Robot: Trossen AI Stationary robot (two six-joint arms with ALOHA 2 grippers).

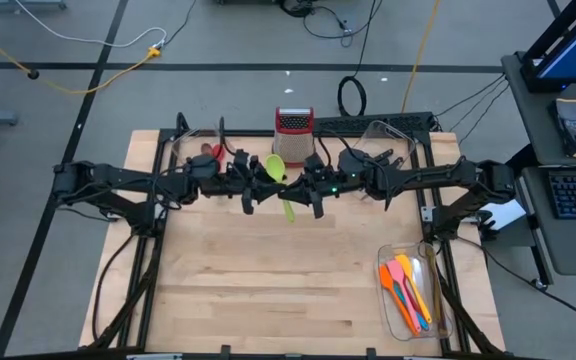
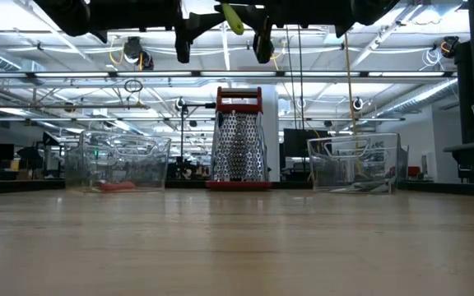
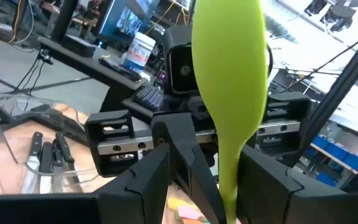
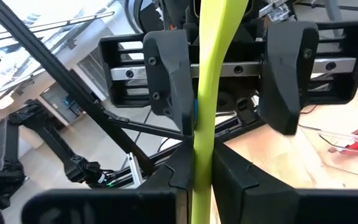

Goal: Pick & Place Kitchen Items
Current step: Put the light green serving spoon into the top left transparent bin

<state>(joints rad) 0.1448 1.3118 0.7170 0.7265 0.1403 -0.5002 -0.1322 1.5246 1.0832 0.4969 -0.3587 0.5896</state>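
A green spatula (image 1: pixel 280 178) is held in the air above the back half of the table (image 1: pixel 268 290), between the 2 grippers, which face each other at the middle. The right gripper (image 4: pixel 201 171) is clamped narrowly on the spatula's handle. The left gripper (image 4: pixel 225 74) is set wide around the same handle, its 2 fingers (image 4: pixel 166 71) standing apart from it on either side. Behind them, a grater (image 2: pixel 239 138) with a red top is seen between 2 clear bins, with knives (image 3: pixel 42 155) lying in 1 bin. A third bin (image 1: pixel 438 300) near the right front corner is filled with orange, yellow and blue utensils (image 1: pixel 406 288).
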